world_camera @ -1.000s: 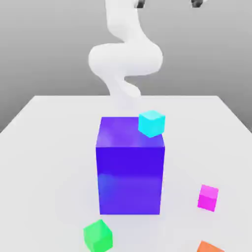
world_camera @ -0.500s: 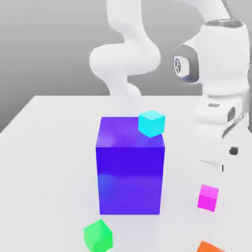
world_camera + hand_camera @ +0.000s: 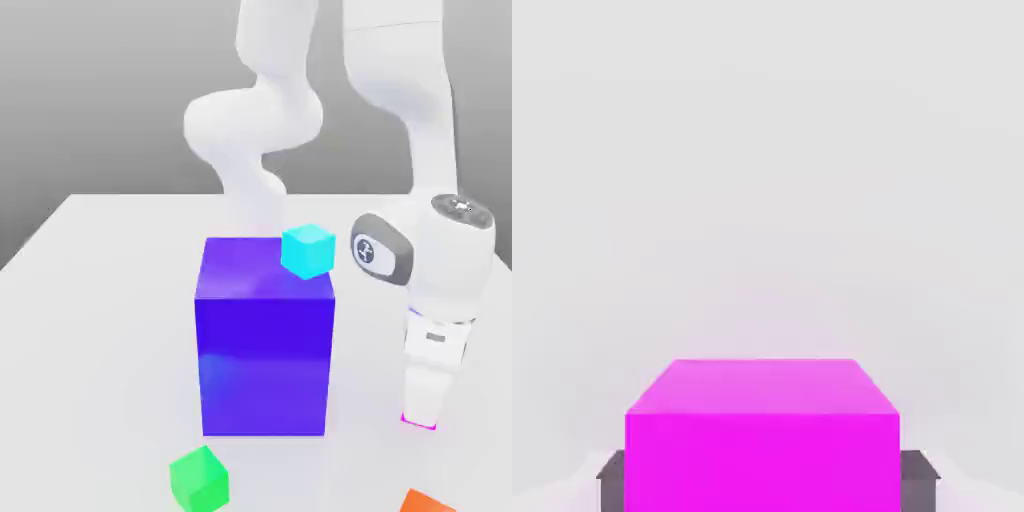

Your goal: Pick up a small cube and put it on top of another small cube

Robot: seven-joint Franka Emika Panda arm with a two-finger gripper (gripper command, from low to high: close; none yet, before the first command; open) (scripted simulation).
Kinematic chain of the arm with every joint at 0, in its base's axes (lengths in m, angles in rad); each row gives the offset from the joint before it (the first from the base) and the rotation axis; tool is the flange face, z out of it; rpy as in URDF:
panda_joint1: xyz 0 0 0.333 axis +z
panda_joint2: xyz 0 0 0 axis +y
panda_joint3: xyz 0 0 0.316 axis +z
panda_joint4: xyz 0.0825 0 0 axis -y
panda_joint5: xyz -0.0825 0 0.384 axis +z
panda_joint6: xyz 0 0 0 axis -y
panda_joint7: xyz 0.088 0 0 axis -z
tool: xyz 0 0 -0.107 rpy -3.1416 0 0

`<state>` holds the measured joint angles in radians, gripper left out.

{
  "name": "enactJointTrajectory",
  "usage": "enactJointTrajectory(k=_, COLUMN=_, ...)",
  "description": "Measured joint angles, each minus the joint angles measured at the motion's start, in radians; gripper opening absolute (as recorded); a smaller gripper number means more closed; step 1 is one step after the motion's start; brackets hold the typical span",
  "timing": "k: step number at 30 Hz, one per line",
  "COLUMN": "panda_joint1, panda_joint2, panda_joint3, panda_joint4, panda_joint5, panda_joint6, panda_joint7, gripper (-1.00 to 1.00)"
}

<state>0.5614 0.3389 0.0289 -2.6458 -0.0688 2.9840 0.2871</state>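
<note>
We are looking down a white robot arm [image 3: 430, 120] that is reaching to a pale table [image 3: 100, 350], its gripper [image 3: 423, 415] closing snugly on a magenta cube [image 3: 762, 460], one dark fingertip [image 3: 917, 480] pressing each side. In the exterior view we are seeing that cube at the right, on the table (only a thin pink edge is peeking out beneath the gripper). A big blue-purple block [image 3: 264, 365] is standing near the middle, a cyan cube [image 3: 308, 251] sitting on top. A green cube [image 3: 200, 481] is resting at the lower left, an orange cube [image 3: 426, 502] at the lower right.
</note>
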Motion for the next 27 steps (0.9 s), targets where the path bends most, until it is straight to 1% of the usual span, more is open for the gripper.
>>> enactJointTrajectory(k=1, panda_joint1=0.001, panda_joint2=0.013, panda_joint3=-0.001, panda_joint4=0.002, panda_joint5=-0.002, panda_joint6=0.011, panda_joint7=0.001, gripper=-1.00)
enactJointTrajectory(k=3, panda_joint1=-0.002, panda_joint2=-0.023, panda_joint3=0.002, panda_joint4=-0.004, panda_joint5=-0.001, panda_joint6=-0.018, panda_joint7=-0.001, gripper=-1.00)
enactJointTrajectory(k=8, panda_joint1=-0.017, panda_joint2=-0.188, panda_joint3=0.025, panda_joint4=-0.032, panda_joint5=0.032, panda_joint6=-0.158, panda_joint7=-0.025, gripper=-1.00)
enactJointTrajectory(k=9, panda_joint1=-0.023, panda_joint2=-0.197, panda_joint3=0.015, panda_joint4=-0.011, panda_joint5=0.023, panda_joint6=-0.197, panda_joint7=-0.029, gripper=-1.00)
enactJointTrajectory(k=12, panda_joint1=-0.103, panda_joint2=-0.203, panda_joint3=-0.062, panda_joint4=0.072, panda_joint5=0.011, panda_joint6=-0.309, panda_joint7=-0.095, gripper=-1.00)
enactJointTrajectory(k=16, panda_joint1=-0.228, panda_joint2=-0.205, panda_joint3=-0.172, panda_joint4=0.161, panda_joint5=0.011, panda_joint6=-0.411, panda_joint7=-0.203, gripper=-1.00)
enactJointTrajectory(k=18, panda_joint1=-0.289, panda_joint2=-0.207, panda_joint3=-0.217, panda_joint4=0.177, panda_joint5=0.036, panda_joint6=-0.423, panda_joint7=-0.265, gripper=-1.00)
enactJointTrajectory(k=21, panda_joint1=-0.389, panda_joint2=-0.211, panda_joint3=-0.274, panda_joint4=0.175, panda_joint5=0.101, panda_joint6=-0.404, panda_joint7=-0.377, gripper=-1.00)
enactJointTrajectory(k=23, panda_joint1=-0.424, panda_joint2=-0.169, panda_joint3=-0.278, panda_joint4=0.175, panda_joint5=0.150, panda_joint6=-0.352, panda_joint7=-0.431, gripper=-1.00)
enactJointTrajectory(k=26, panda_joint1=-0.457, panda_joint2=-0.073, panda_joint3=-0.249, panda_joint4=0.179, panda_joint5=0.211, panda_joint6=-0.262, panda_joint7=-0.481, gripper=-1.00)
enactJointTrajectory(k=27, panda_joint1=-0.465, panda_joint2=-0.050, panda_joint3=-0.240, panda_joint4=0.181, panda_joint5=0.224, panda_joint6=-0.241, panda_joint7=-0.491, gripper=1.00)
